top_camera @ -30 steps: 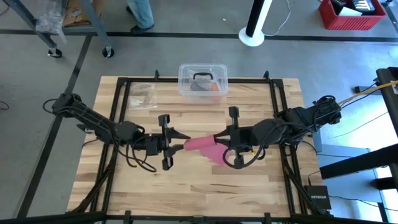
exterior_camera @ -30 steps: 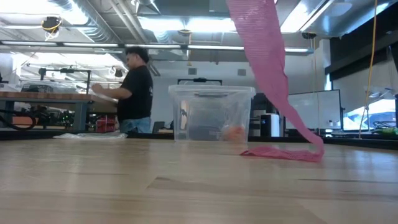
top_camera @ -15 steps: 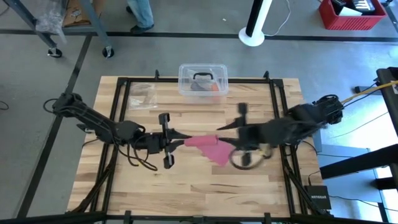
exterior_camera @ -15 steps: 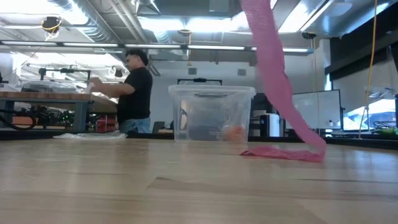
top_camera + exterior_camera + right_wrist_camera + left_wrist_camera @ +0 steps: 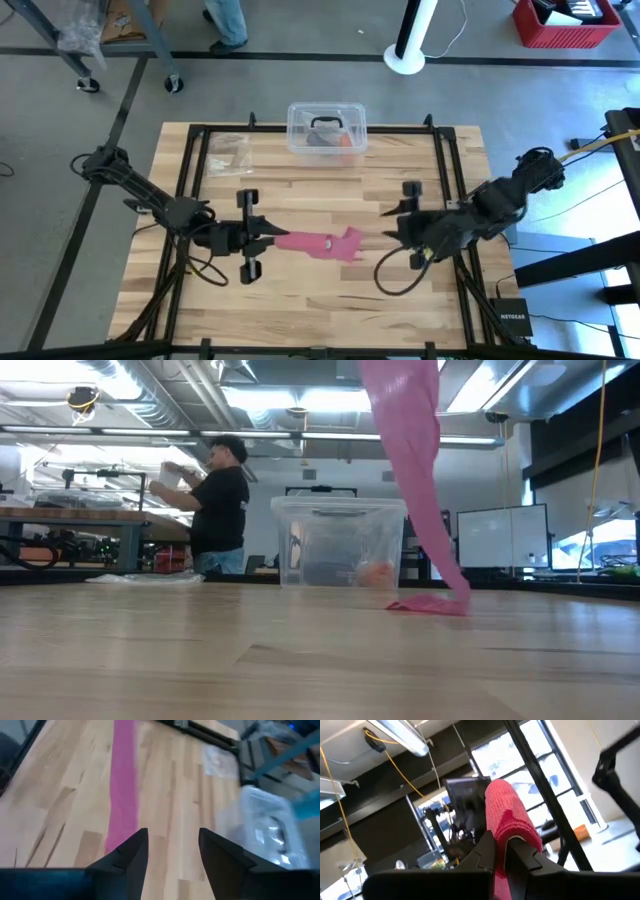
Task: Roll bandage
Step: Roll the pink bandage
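1. The bandage (image 5: 318, 243) is held up at one end over the middle of the counter (image 5: 310, 290), its free end trailing onto the wood.
2. Its long axis is laid across the counter, from one arm toward the other.
3. The left gripper (image 5: 262, 238) is clamped on the bandage's end; its jaws are closed on the fabric.
4. The right gripper (image 5: 392, 224) is seen apart from the bandage's far end, jaws parted and empty.
5. A clear box (image 5: 326, 129) and a small bag (image 5: 229, 152) are set at the counter's far edge; a person (image 5: 213, 500) is seen in the room beyond.
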Motion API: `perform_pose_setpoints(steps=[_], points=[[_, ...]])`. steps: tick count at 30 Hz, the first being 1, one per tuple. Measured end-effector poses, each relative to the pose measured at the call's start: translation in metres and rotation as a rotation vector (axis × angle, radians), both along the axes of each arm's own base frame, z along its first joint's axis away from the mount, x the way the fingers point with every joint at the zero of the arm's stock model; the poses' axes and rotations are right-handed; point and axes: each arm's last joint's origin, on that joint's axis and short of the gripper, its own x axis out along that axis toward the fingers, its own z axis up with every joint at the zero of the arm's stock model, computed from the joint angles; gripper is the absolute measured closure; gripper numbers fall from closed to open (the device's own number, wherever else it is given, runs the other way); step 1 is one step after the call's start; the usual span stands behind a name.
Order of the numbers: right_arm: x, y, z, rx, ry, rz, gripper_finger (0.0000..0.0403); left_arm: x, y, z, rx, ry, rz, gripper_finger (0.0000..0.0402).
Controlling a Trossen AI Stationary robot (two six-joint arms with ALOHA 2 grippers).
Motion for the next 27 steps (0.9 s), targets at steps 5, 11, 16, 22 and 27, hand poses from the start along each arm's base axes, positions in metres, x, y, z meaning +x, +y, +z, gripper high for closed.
perform_pose_setpoints(steps=[5, 11, 16, 22, 27], points=[[0.001, -0.001, -0.065, 0.000, -0.076, -0.003, 0.0224, -0.002, -0.003, 0.001, 0.019, -0.002, -0.005, 0.0392], [0.012, -0.014, -0.136, 0.062, -0.116, 0.007, 0.0192, -0.003, -0.003, 0.001, 0.020, -0.002, -0.004, 0.0387], [0.025, -0.027, -0.169, 0.178, -0.156, 0.064, 0.0164, -0.002, -0.002, 0.001, 0.023, -0.003, -0.003, 0.0390], [0.039, -0.028, -0.185, 0.298, -0.210, 0.195, 0.0163, -0.002, -0.002, 0.001, 0.023, -0.003, -0.002, 0.0386], [0.050, -0.021, -0.198, 0.328, -0.207, 0.237, 0.0189, -0.002, -0.002, 0.001, 0.022, -0.002, -0.003, 0.0386]])
